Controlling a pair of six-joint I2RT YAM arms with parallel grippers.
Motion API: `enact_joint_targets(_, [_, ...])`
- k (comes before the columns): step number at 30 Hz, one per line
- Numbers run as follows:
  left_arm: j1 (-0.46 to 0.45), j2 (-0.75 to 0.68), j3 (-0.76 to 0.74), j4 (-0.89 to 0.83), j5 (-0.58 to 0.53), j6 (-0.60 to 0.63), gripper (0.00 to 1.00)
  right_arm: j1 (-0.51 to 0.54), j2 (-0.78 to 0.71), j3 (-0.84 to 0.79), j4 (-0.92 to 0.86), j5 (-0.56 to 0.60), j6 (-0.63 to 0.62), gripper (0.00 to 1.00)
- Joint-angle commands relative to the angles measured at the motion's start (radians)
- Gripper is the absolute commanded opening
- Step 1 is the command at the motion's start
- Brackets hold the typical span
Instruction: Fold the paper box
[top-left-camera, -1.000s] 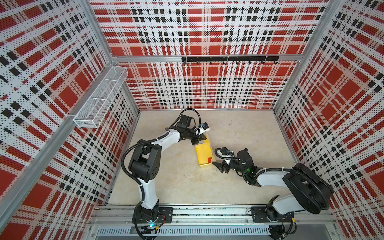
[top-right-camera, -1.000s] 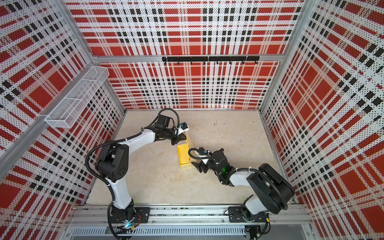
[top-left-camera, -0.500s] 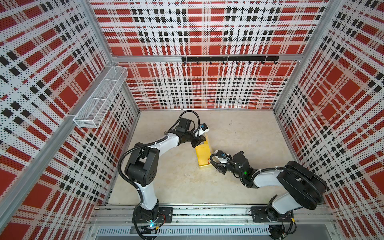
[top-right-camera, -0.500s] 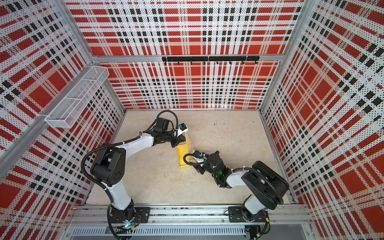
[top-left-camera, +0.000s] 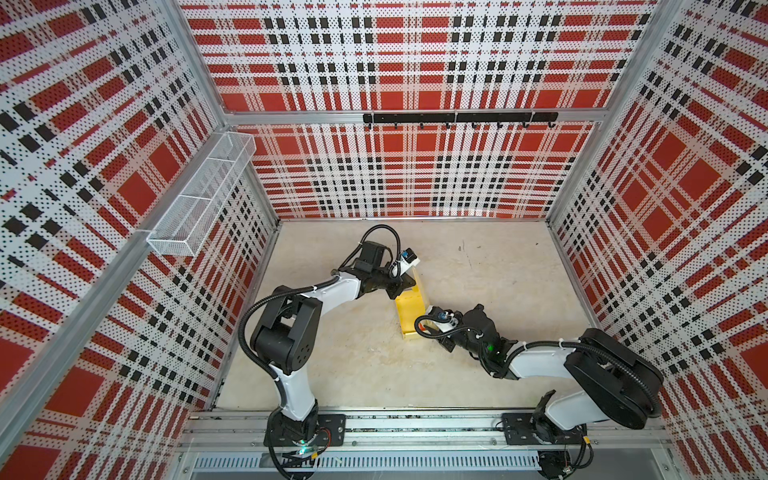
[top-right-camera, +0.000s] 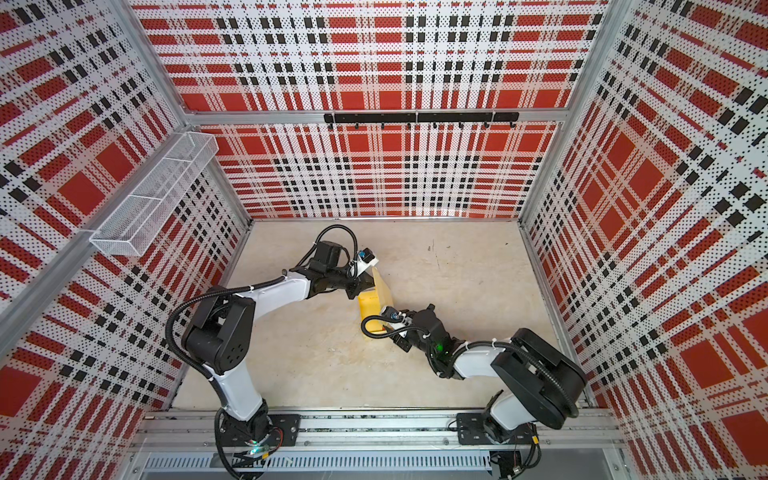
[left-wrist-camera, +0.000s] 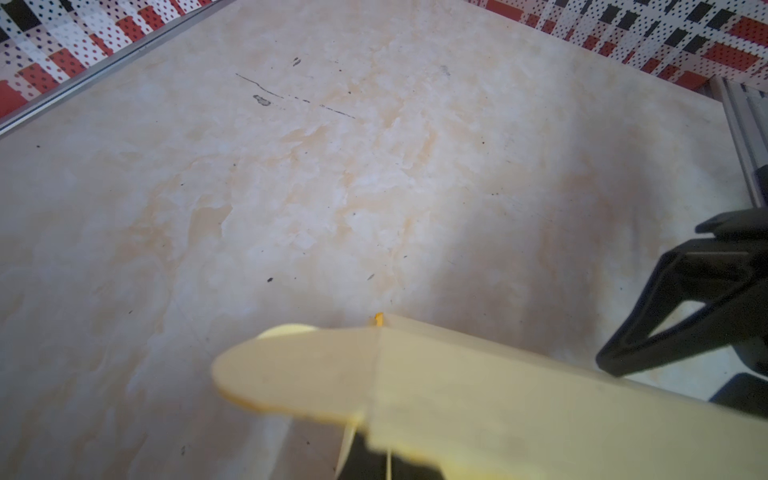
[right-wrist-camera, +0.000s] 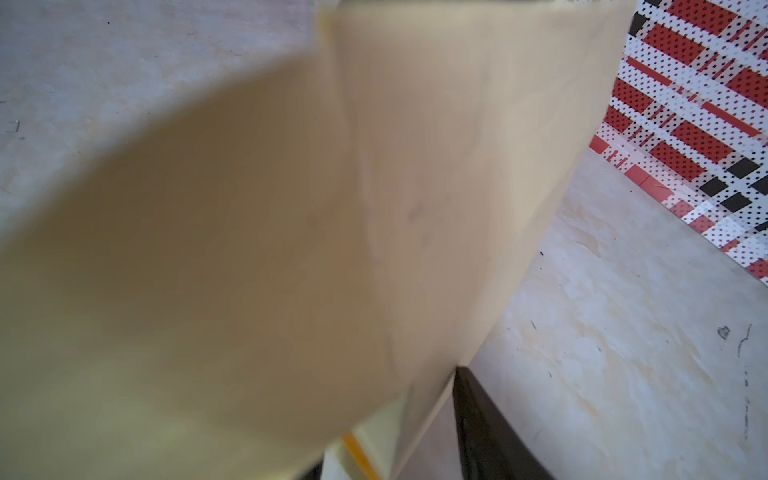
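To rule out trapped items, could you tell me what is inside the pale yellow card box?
The pale yellow paper box shows bare yellow floor in both top views; the right gripper and its black cable hide the near end.

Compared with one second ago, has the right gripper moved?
Yes. In a top view the right gripper has shifted left, away from the right wall, and now sits against the near end of the paper box.

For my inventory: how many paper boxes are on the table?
1. The paper box stands at the middle of the table, one flap raised; no other seems hidden.
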Motion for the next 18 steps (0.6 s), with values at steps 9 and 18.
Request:
enact_joint_targets(9, [-0.008,0.003,-0.069,0.029,0.025,0.014,0.05,0.001,-0.060,0.035,-0.079,0.035,-0.054,0.39])
enact_joint_targets(18, [0.027,-0.033,-0.144,0.104,0.057,-0.074,0.07,0.047,-0.036,0.097,-0.183,0.053,-0.110,0.36])
